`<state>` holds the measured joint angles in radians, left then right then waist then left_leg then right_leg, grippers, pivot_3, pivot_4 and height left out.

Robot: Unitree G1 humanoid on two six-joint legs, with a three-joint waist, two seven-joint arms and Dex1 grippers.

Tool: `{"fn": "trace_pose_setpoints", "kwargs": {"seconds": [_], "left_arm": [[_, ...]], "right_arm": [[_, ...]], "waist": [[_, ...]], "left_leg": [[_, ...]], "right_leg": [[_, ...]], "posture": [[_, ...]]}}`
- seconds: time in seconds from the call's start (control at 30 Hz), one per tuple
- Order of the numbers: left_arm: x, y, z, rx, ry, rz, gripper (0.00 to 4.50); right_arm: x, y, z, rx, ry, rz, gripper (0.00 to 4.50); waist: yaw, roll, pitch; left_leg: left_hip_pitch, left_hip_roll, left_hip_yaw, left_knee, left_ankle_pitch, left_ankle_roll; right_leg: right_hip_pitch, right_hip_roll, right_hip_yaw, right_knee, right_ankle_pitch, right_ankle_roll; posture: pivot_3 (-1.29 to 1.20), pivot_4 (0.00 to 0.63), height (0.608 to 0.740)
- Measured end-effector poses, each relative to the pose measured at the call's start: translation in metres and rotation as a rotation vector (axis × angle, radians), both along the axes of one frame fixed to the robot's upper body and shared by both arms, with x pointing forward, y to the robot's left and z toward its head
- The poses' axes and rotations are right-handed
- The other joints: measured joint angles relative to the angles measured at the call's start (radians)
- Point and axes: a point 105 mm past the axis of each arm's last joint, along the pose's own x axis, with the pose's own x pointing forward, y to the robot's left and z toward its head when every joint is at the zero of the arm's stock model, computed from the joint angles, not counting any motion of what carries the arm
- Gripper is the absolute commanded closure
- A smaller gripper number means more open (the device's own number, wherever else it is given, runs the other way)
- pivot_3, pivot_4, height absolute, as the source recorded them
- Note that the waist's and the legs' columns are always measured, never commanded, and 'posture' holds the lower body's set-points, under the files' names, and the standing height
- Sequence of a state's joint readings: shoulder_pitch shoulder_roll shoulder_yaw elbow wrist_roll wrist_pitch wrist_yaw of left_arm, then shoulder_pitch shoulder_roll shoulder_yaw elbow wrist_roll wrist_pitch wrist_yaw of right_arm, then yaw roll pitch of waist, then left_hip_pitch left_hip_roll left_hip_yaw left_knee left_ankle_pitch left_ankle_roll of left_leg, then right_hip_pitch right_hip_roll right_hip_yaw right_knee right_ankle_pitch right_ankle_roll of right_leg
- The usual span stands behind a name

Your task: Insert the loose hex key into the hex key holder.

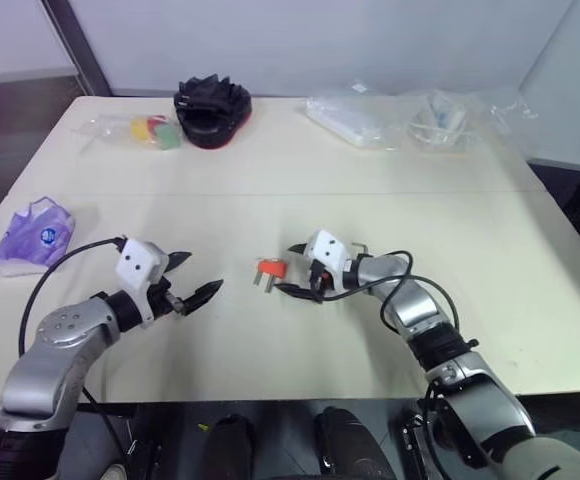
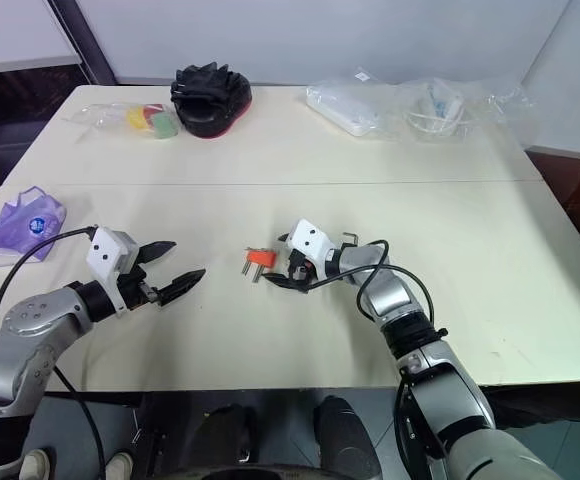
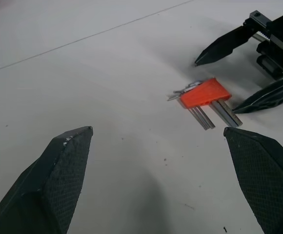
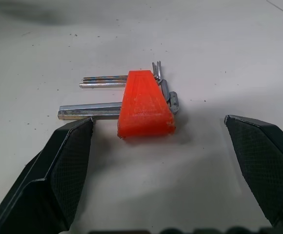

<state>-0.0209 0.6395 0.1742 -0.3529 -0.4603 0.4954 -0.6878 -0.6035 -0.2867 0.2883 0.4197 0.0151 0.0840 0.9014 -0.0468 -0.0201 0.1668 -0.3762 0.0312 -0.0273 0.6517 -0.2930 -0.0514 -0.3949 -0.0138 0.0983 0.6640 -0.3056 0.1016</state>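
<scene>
Holder: hex key holder (image 1: 270, 270) lies flat near mid-bench, short keys sticking out toward 7 o'clock in the head view.
R pincer: right pincer (image 1: 285, 268) at the holder's 3 o'clock, jaws spread wide, nothing in them; in the right wrist view the orange block sits between the fingers, touching neither.
L pincer: left pincer (image 1: 200, 272) at the holder's 9 o'clock, well apart from it, jaws also wide and empty.
Loose key: prob. the thin dark bent bit (image 2: 349, 238) on the bench at the holder's 2 o'clock, just behind the right wrist; too small to be sure.
Risk 1: closing on the holder may squeeze the protruding keys rather than the block, so it pivots or skids on the smooth bench.
Risk 2: low finger could catch the longest key and flip the holder.
Risk 3: if the bent bit is the key, the right arm or its cable (image 1: 410, 262) may sweep it away unnoticed.
Hidden: empty slot in the holder can't be made out, nor which face is up.
Cut off: right arm covers the bench beside the presumed key; its full shape is unclear.
</scene>
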Motion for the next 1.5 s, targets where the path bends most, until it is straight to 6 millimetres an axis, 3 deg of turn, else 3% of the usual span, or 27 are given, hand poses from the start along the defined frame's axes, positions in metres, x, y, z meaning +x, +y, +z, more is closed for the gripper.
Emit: {"fn": "trace_pose_setpoints", "kwargs": {"seconds": [0.07, 0.13, 0.2, 0.33, 0.37, 0.57, 0.73, 0.9, 1.27, 1.5], "left_arm": [[0.000, 0.000, 0.000, 0.000, -0.001, 0.001, 0.00], [0.000, 0.000, 0.000, 0.001, -0.002, 0.002, 0.00], [0.000, 0.000, 0.000, 0.006, -0.003, 0.005, 0.00], [0.001, 0.001, -0.001, 0.008, -0.002, 0.009, 0.00], [0.001, 0.002, -0.002, 0.008, -0.001, 0.010, 0.00], [0.001, 0.001, -0.002, 0.004, -0.003, 0.009, 0.00], [0.009, -0.002, 0.004, -0.038, -0.003, -0.010, 0.00], [0.020, -0.014, 0.027, -0.091, -0.024, -0.087, 0.00], [0.033, -0.051, 0.055, -0.193, 0.036, -0.359, 0.00], [0.035, -0.074, 0.085, -0.270, 0.027, -0.503, 0.00]], "right_arm": [[0.000, -0.001, 0.000, 0.000, 0.001, 0.001, 0.02], [0.000, -0.001, -0.001, 0.001, 0.003, 0.002, 0.55], [-0.002, 0.001, -0.003, 0.000, 0.008, 0.019, 1.33], [-0.002, 0.004, -0.006, 0.001, 0.015, 0.036, 3.37], [-0.001, 0.004, -0.006, -0.001, 0.014, 0.036, 3.53], [0.000, 0.001, -0.004, -0.034, -0.045, 0.044, 3.53], [0.000, -0.021, 0.010, -0.126, -0.257, -0.008, 3.53], [-0.004, -0.047, 0.036, -0.263, -0.523, -0.024, 3.53], [-0.028, -0.041, 0.128, -0.317, -1.198, 0.085, 3.53], [-0.049, -0.036, 0.142, -0.278, -1.349, 0.217, 3.53]], "waist": [[0.000, 0.000, 0.000], [0.001, 0.000, 0.000], [0.001, 0.000, 0.000], [0.001, 0.000, 0.000], [0.001, 0.000, 0.000], [0.003, 0.000, 0.000], [0.010, 0.000, 0.000], [0.002, 0.000, 0.001], [0.002, 0.000, 0.001], [0.002, 0.000, 0.002]], "left_leg": [[0.000, 0.000, 0.000, 0.000, 0.000, 0.000], [0.001, 0.000, 0.000, 0.000, 0.000, 0.000], [0.001, 0.000, 0.000, 0.000, 0.000, 0.000], [0.002, 0.000, 0.000, 0.001, 0.000, 0.000], [0.003, 0.000, 0.000, 0.001, 0.000, 0.000], [0.002, 0.000, 0.000, 0.001, 0.000, -0.001], [0.000, -0.002, -0.001, 0.002, 0.000, -0.001], [0.000, -0.003, -0.001, 0.001, 0.001, -0.001], [-0.001, -0.003, 0.000, 0.001, 0.001, -0.001], [-0.001, -0.003, 0.000, 0.001, 0.001, -0.001]], "right_leg": [[0.000, 0.000, 0.000, 0.000, 0.000, 0.000], [0.001, 0.000, 0.000, 0.000, 0.000, 0.000], [0.001, 0.000, 0.000, 0.000, 0.000, 0.000], [0.003, 0.000, 0.000, 0.000, 0.000, 0.000], [0.003, 0.000, 0.000, 0.000, 0.000, 0.000], [0.003, 0.000, 0.000, 0.000, 0.000, 0.000], [0.002, -0.002, -0.001, -0.001, 0.000, 0.000], [0.001, -0.001, -0.001, -0.001, 0.000, 0.000], [0.000, 0.001, -0.001, 0.000, 0.000, 0.000], [0.000, 0.001, -0.001, 0.000, 0.000, 0.000]], "posture": [[0.00, 0.150, 0.740], [0.00, 0.150, 0.740], [0.00, 0.150, 0.740], [0.00, 0.150, 0.740], [0.00, 0.150, 0.740], [0.00, 0.150, 0.740], [0.00, 0.150, 0.740], [0.00, 0.150, 0.740], [0.00, 0.150, 0.740], [0.00, 0.150, 0.740]]}}
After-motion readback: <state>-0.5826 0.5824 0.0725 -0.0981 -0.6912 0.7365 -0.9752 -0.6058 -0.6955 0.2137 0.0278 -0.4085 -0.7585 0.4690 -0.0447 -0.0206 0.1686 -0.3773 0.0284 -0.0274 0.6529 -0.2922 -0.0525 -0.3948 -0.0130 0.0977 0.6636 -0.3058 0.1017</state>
